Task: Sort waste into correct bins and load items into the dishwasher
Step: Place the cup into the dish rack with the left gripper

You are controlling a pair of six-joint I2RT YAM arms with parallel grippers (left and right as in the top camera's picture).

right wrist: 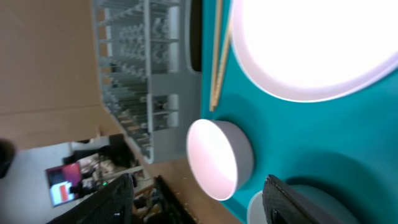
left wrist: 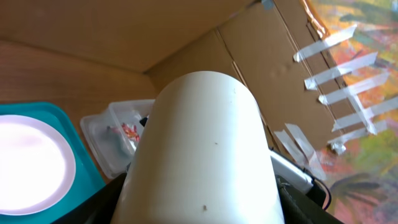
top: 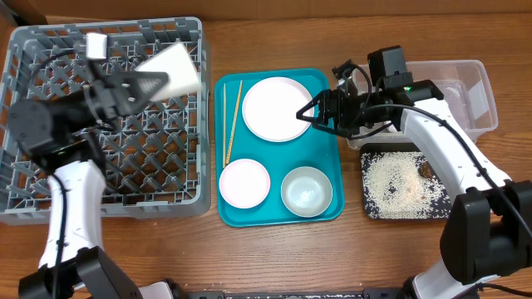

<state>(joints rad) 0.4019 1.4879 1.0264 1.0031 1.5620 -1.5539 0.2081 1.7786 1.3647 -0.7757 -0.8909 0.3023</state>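
Nearest on the right lies the black tray (top: 366,213), strewn with whitish rice grains (top: 397,184) and a few brown bits (top: 428,169) at its far right corner. To its left, at the near end of the teal tray (top: 278,155), sit two bowls side by side, apart from each other: a white bowl (top: 244,183) on the left and a pale bluish bowl (top: 306,190) on the right. Farther along the teal tray's left edge lie the chopsticks (top: 230,124), close together and running near to far, with the round plate (top: 277,109) just to their right. The right gripper (top: 309,112) hangs over the plate's right rim with its jaws spread wide and nothing between them; its fingers (right wrist: 112,199) frame the white bowl and the table beside the tray in the wrist view. On the left stands the grey dish rack (top: 150,170). Above its far right part the left gripper (top: 158,80) is clamped around the white cup (top: 176,71), which is tipped on its side. Farthest on the right is the clear tub (top: 475,91), with the red wrapper (left wrist: 129,132) inside it.
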